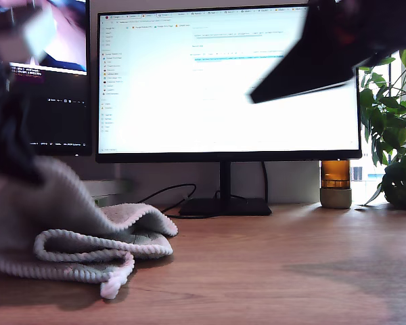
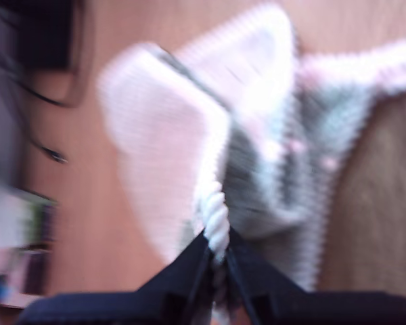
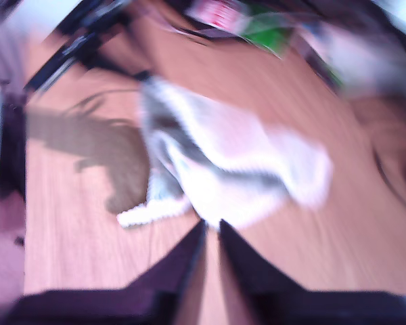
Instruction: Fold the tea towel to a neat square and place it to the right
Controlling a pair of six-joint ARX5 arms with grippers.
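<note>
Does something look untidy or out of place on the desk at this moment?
Yes. The tea towel lies in a rumpled, uneven heap at the exterior view's left, one part lifted, not folded square. My first end effector pinches its beaded hem. My second end effector hangs above the towel, holding nothing. Nothing looks spilled or damaged.

My first hand (image 2: pixel 218 261) has its jaws pinched together on the beaded hem of the tea towel (image 2: pixel 189 162). My second hand (image 3: pixel 212 233) hangs well above the tabletop (image 3: pixel 88 237) — jaws nearly together, a narrow gap between them, nothing held. Both wrist views are blurred.
</note>
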